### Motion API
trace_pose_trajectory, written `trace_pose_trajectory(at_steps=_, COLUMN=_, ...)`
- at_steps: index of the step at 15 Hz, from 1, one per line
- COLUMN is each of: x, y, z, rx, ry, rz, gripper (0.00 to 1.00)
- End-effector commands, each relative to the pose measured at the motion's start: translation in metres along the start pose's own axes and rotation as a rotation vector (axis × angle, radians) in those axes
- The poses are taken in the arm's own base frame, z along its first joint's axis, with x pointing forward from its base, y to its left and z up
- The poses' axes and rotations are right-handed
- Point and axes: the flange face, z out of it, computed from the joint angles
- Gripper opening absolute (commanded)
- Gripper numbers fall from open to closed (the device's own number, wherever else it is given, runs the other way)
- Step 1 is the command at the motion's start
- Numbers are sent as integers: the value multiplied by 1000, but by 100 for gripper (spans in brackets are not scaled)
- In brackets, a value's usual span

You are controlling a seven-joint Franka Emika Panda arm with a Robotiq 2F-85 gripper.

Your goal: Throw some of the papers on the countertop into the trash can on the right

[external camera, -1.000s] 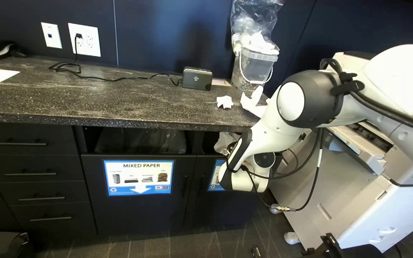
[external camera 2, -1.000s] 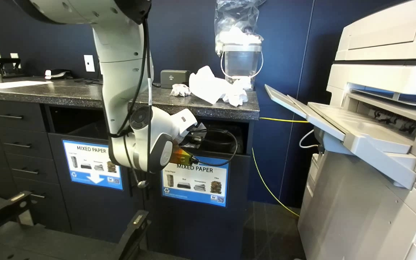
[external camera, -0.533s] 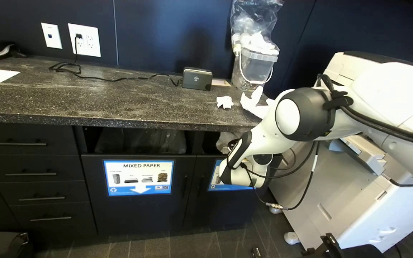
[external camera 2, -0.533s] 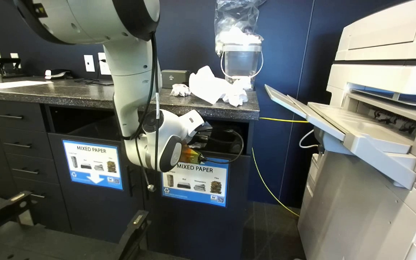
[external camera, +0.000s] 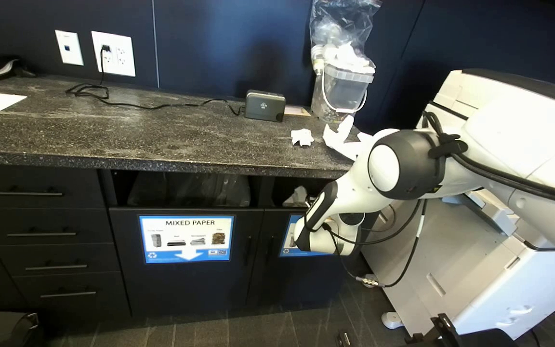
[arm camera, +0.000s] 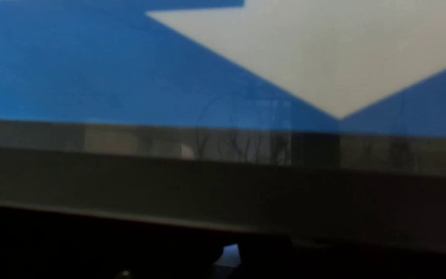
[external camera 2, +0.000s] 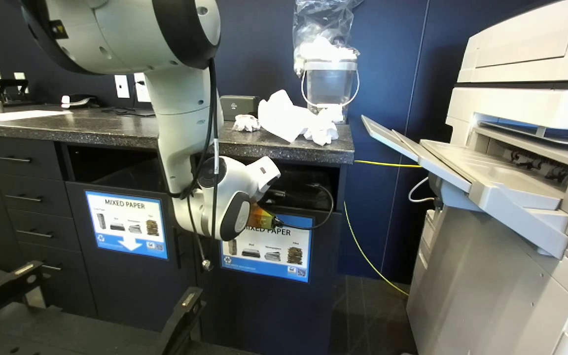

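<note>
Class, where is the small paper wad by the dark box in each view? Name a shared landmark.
In an exterior view: paper wad above and just right of centre.
In an exterior view: paper wad above and just left of centre.
Wrist view: not shown.
Landmark in both exterior views: the clear bucket, farther back and right.

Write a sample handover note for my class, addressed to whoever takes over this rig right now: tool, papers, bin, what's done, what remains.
Tool: at the mouth of the right bin, in shadow; open or shut, I can't tell.
Papers: crumpled, on the counter near the bucket. One pale piece, likely paper, shows inside the bin's mouth.
Done: that piece is at the bin; whether the tool holds it is unclear.
Remaining: probably make sure it drops, back the tool out, then fetch more from the counter if wanted.
</note>
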Motion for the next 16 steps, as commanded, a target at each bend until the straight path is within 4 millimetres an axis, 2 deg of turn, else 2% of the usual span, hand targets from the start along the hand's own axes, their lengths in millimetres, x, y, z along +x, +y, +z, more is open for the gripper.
trace_pose_trajectory(at_steps=1, x=6, y=-2, z=11, rx=6, ry=17, rz=-10, gripper=61)
trace_pose_trajectory(at_steps=6, x=-2, y=-7, z=6, rx=2, ry=43, rz=-12, gripper=98)
trace_pose_trajectory(at_steps=12, x=-24, y=-18, z=-18, rx=-13, ry=135, rz=-31, gripper=100)
trace_pose_trajectory(at_steps=16, x=-31, y=-24, z=-44, rx=-55, ry=231, rz=-28, gripper=100)
